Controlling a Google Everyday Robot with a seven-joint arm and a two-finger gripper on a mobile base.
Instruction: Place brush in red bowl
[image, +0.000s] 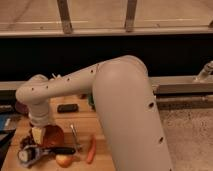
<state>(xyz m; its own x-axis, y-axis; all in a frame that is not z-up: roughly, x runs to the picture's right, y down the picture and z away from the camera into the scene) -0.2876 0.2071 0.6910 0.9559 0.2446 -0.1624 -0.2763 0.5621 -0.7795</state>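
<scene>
The brush (56, 150) is above the wooden table (107, 150), with its black handle pointing right and its greyish head (27, 154) at the left. The red bowl (54, 135) sits just behind it, partly hidden by my arm. My gripper (38, 134) hangs from the white wrist at the bowl's left rim, just above and behind the brush head. The brush looks to be off the table, over the top of the fruit.
A silver fork (74, 136) lies right of the bowl. A yellow-orange fruit (64, 160) and a red-orange carrot-like piece (91, 149) are at the front. A flat black block (67, 107) lies further back. A dark bowl (21, 107) is at the far left. My thick white arm (125, 115) covers the table's right side.
</scene>
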